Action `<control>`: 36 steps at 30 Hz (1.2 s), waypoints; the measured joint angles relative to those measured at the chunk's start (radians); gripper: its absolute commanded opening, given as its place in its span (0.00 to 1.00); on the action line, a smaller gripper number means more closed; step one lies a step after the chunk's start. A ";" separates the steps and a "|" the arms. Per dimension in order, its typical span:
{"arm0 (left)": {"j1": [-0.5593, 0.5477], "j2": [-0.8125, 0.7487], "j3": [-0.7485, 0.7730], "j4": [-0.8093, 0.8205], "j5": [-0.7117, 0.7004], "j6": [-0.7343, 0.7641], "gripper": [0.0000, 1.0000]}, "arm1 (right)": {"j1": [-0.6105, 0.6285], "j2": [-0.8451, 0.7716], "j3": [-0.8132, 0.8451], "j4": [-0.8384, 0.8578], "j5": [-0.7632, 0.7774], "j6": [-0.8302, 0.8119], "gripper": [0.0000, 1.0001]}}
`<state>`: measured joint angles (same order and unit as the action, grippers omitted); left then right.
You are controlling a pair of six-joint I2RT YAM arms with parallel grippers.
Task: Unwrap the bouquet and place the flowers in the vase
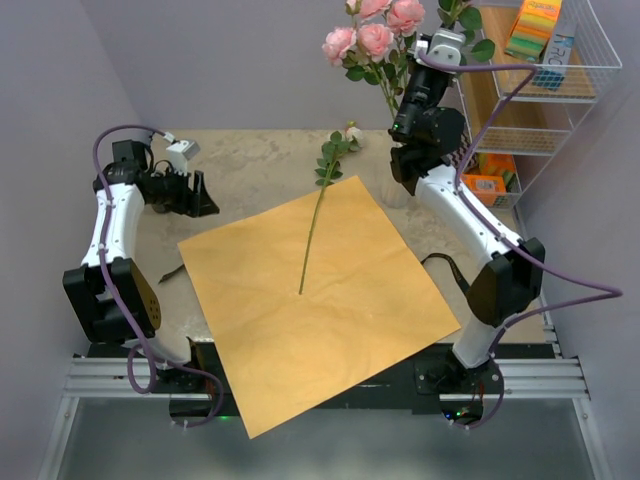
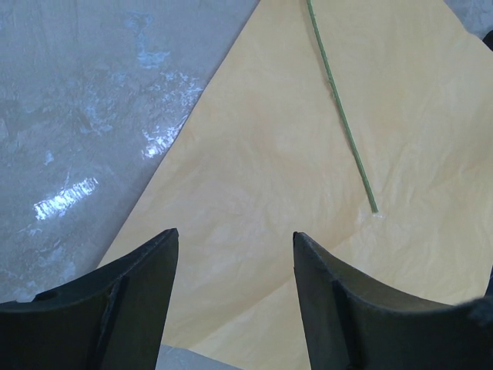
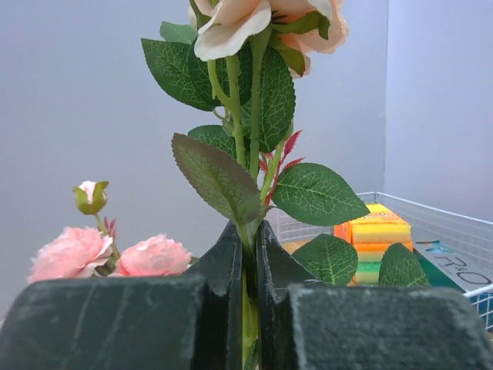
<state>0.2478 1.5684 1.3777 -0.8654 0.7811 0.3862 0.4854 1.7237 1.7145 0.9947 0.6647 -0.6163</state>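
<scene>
The bouquet is apart: its orange paper (image 1: 315, 300) lies spread flat on the table. One long-stemmed flower (image 1: 320, 200) rests on it, and its bare stem (image 2: 343, 123) shows in the left wrist view. Pink roses (image 1: 372, 35) stand at the back, where the white vase (image 1: 393, 195) is mostly hidden behind my right arm. My right gripper (image 3: 246, 239) is raised there, shut on the green stem of a cream-peach rose (image 3: 254, 19); in the top view this gripper (image 1: 420, 55) sits beside the pink roses. My left gripper (image 2: 235, 235) hangs open over the paper's left corner.
A white wire shelf (image 1: 590, 60) with coloured sponges (image 3: 373, 239) and boxes stands at the back right, close to the right arm. A thin dark strip (image 1: 172, 272) lies on the marble table (image 1: 250, 165) left of the paper. Walls close in on both sides.
</scene>
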 measured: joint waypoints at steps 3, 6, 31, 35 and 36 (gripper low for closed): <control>0.000 0.008 0.014 -0.010 0.000 0.002 0.66 | -0.018 0.051 0.035 0.027 0.002 -0.014 0.00; 0.000 0.008 0.019 -0.021 0.000 0.009 0.66 | -0.035 0.091 0.073 0.053 0.004 -0.025 0.00; 0.001 0.039 0.034 -0.049 0.000 0.061 0.66 | -0.063 0.245 0.109 0.085 0.148 -0.079 0.33; 0.003 0.039 0.035 -0.051 0.000 0.064 0.66 | -0.060 0.230 0.110 -0.055 0.212 -0.011 0.75; 0.003 0.039 0.036 -0.053 0.000 0.064 0.66 | -0.060 0.222 0.107 -0.102 0.222 0.018 0.79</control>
<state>0.2512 1.6077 1.4136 -0.9188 0.7815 0.4500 0.4259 1.9453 1.8217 0.8928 0.8867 -0.5983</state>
